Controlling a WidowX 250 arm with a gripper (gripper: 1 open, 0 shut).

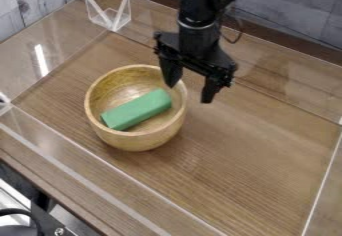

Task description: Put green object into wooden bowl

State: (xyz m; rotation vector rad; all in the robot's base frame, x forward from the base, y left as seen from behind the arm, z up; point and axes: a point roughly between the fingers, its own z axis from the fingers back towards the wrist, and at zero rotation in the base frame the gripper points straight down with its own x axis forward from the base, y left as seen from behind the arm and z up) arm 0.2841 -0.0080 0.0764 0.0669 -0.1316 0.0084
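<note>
The green object point(140, 109), a mint-green flat block, lies tilted inside the wooden bowl point(110, 135), which stands on the table left of centre. My black gripper point(191, 84) hangs pointing down just right of the bowl's far rim, above the table. Its two fingers stand apart and open, with nothing between them. It touches neither the block nor the bowl.
Clear acrylic walls point(38, 60) fence the wooden tabletop point(254, 150) on all sides. A clear plastic stand point(110, 13) sits at the back left. Bare wood lies right of and in front of the bowl.
</note>
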